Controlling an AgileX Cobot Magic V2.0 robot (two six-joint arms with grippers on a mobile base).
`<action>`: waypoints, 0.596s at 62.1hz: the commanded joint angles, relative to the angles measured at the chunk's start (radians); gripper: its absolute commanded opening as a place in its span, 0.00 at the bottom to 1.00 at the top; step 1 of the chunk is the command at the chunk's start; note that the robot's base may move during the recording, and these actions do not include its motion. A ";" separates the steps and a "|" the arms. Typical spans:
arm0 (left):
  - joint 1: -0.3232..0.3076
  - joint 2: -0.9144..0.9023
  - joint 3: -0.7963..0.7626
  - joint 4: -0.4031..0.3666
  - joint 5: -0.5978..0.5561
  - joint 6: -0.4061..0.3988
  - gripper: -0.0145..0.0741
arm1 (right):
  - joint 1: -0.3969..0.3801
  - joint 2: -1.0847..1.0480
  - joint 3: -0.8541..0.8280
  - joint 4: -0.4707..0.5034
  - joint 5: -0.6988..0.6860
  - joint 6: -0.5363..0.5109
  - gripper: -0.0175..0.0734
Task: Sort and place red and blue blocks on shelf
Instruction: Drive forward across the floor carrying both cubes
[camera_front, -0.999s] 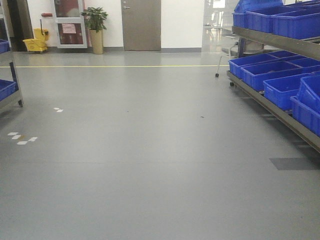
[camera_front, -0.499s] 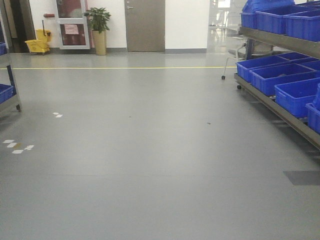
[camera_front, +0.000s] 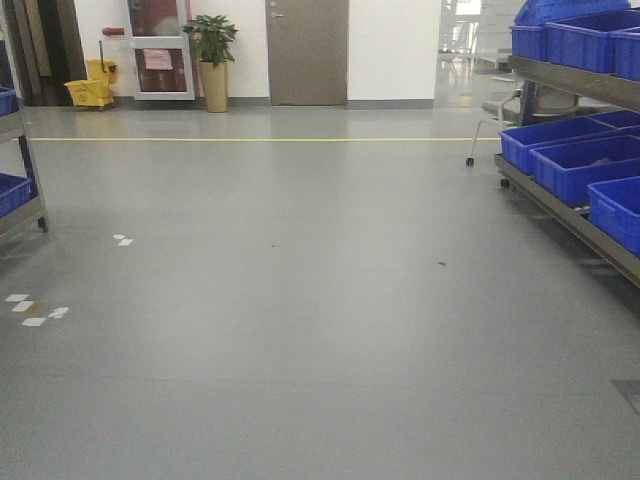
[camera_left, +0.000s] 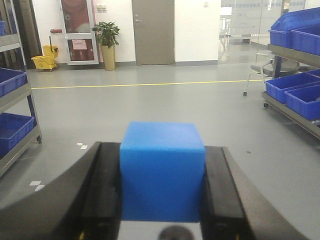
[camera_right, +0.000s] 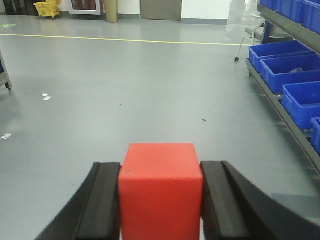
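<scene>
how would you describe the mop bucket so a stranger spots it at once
Look along the far white wall to its left end, past the grey door and the potted plant. Left of the glass door stands the mop bucket, bright yellow, unlike anything beside it.

floor (camera_front: 320, 330): open ahead | right: shelf (camera_front: 565, 215) with blue bins (camera_front: 590, 160) | left: rack (camera_front: 22, 210) | far: plant (camera_front: 212, 55)

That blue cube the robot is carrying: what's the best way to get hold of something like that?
By two opposite flat side faces. The blue block is a plain cube, so its parallel sides suit flat pads. The left hand does just that here: it reaches from the camera's side, with a finger pressed against each side face and the top left bare.
</scene>
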 joint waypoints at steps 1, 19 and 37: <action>-0.001 0.007 -0.028 -0.002 -0.094 -0.003 0.30 | -0.008 0.001 -0.029 -0.008 -0.081 -0.005 0.25; -0.001 0.007 -0.028 -0.002 -0.094 -0.003 0.30 | -0.008 0.001 -0.029 -0.008 -0.081 -0.005 0.25; -0.001 0.007 -0.028 -0.002 -0.094 -0.003 0.30 | -0.008 0.001 -0.029 -0.008 -0.081 -0.005 0.25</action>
